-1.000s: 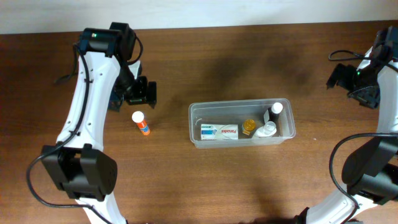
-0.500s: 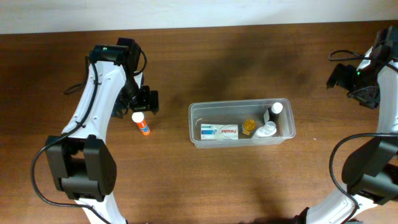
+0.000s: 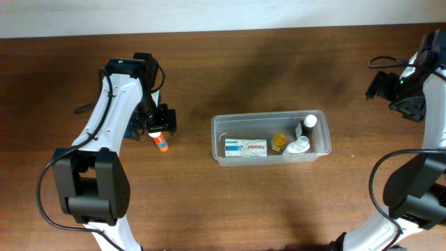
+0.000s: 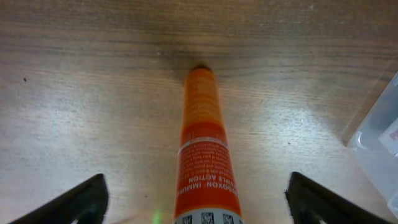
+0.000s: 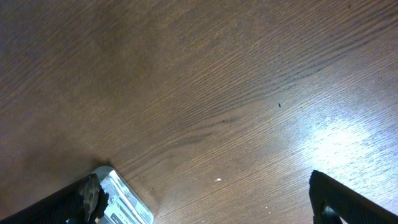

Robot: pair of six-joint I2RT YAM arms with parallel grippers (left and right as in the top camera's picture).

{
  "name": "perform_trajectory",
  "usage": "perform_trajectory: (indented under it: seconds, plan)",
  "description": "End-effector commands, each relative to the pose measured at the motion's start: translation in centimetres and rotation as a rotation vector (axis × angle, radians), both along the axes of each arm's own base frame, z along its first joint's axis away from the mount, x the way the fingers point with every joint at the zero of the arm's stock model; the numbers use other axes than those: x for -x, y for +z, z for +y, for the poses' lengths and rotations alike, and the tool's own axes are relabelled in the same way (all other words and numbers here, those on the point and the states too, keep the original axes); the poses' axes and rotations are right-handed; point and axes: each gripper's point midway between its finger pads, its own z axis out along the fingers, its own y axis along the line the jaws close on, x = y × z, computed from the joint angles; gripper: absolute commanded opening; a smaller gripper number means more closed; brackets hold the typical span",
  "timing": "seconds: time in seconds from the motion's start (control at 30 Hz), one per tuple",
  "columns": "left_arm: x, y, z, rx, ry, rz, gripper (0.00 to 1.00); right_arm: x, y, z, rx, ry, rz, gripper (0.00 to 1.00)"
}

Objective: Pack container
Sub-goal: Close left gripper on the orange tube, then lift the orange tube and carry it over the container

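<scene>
1. Progress: the container sits in the middle of the table, already holding a white box, a small amber jar and two bottles.
2. Left out: one orange tube lying on the wood, well apart from the container's left wall.
3. My left gripper hovers over that tube, jaws spread wide to either side, gripping nothing (no contact that I can see).
4. My right gripper hangs wide open and empty at the far right.
5. I judge one pick and drop remains.
</scene>
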Motion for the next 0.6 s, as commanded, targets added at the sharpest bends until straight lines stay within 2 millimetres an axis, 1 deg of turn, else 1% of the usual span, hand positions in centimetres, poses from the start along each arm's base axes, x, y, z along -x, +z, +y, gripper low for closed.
perform_trajectory:
  seconds: [0.0,0.1,0.13,0.3,0.33,0.57]
  plan:
    - [0.09,0.01,0.15,0.003,0.011,0.001,0.76,0.01,-0.16,-0.02,-0.003,-0.012,0.004,0.98]
    - [0.3,0.04,0.17,0.002,0.011,0.009,0.6,0.02,-0.17,-0.02,-0.003,-0.012,0.004,0.98]
    - [0.36,0.05,0.17,0.002,0.011,0.012,0.51,0.01,-0.15,-0.02,-0.003,-0.012,0.003,0.98]
    - [0.53,0.07,0.19,0.001,0.011,0.019,0.27,0.01,-0.15,-0.02,-0.003,-0.012,0.003,0.98]
    - [0.53,0.07,0.19,0.001,0.011,0.019,0.25,0.02,-0.17,-0.02,-0.003,-0.012,0.004,0.98]
    - [0.37,0.19,0.17,0.002,0.011,0.012,0.25,0.01,-0.15,-0.02,-0.003,-0.012,0.003,0.98]
